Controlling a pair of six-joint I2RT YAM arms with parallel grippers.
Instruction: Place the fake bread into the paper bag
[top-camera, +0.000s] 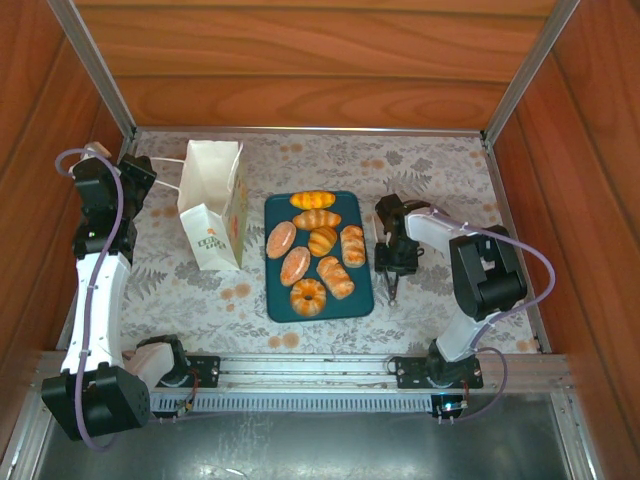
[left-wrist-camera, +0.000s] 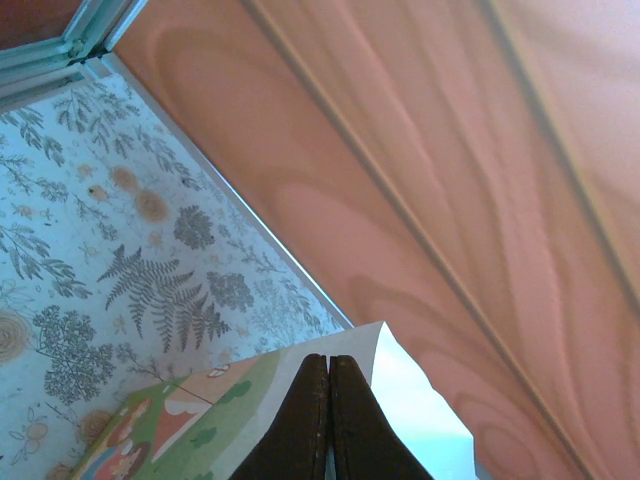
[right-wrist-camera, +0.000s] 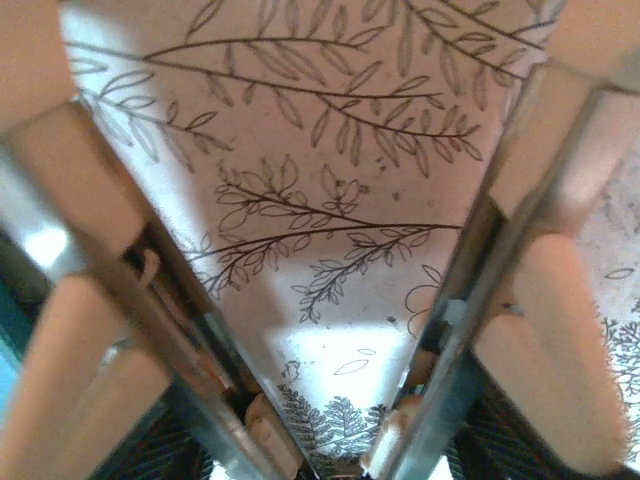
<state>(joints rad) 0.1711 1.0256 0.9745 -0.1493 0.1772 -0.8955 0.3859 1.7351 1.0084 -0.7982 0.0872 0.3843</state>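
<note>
The right gripper (top-camera: 392, 288) hangs just right of the dark tray (top-camera: 358, 300), fingers pointing down at the flowered cloth (top-camera: 440, 190). Its jaws stand apart with nothing between them; the right wrist view shows bare leaf print in the gap. All eight pieces of bread lie on the tray, to the left of this gripper in the overhead picture. Nearest to it are a ridged roll (top-camera: 352, 245) at the tray's right edge and a striped loaf (top-camera: 335, 277) just below that. The roll's long axis runs up and down the frame. The loaf slants from upper left to lower right. A ring doughnut (top-camera: 308, 297) sits at the tray's lower middle, and the other five lie further left and higher up.

The right arm is plainly the nearer one to the bread, so I judge the next reach is a short sideways shift onto the tray, with the jaws set across a piece's narrow width.

The paper bag (top-camera: 213, 205) stands upright just left of the tray, its mouth open upward. The left gripper (left-wrist-camera: 328, 400) is pressed closed, and its tips meet the bag's cord handles, so it appears to pinch the handles.

The bread is glossy, golden brown and rounded, and probably slippery. The bag is thin white paper with a colourful print and cord handles, so it is likely to buckle under a push.
</note>
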